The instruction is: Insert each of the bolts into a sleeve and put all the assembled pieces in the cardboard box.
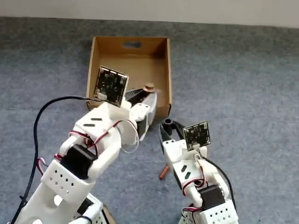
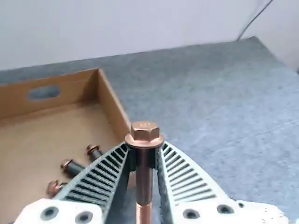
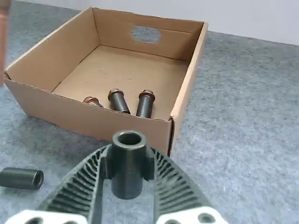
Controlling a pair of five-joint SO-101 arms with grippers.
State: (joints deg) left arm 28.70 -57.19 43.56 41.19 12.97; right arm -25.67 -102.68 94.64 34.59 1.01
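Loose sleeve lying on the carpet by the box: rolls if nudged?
Probably: the loose sleeve is a smooth cylinder on its side, so a sideways push likely rolls it. The carpet looks coarse, so it should stop soon. It looks like rigid dark metal, likely heavy for its size.

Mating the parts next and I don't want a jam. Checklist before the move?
1. Grip on bolt, left jaws: ok. The head is up and the shank is clamped.
2. Grip on sleeve, right jaws: ok. It stands upright with the bore facing up.
3. Bore clear: ok at the mouth, cannot tell deeper in.
4. Alignment: not ok. The bolt hangs over a corner of the box, and the sleeve is in front of the box, apart from it.
5. Room in box: ok. Three assembled pieces lie along one wall.
6. Next pair: ok. A loose sleeve and a loose bolt lie on the table.
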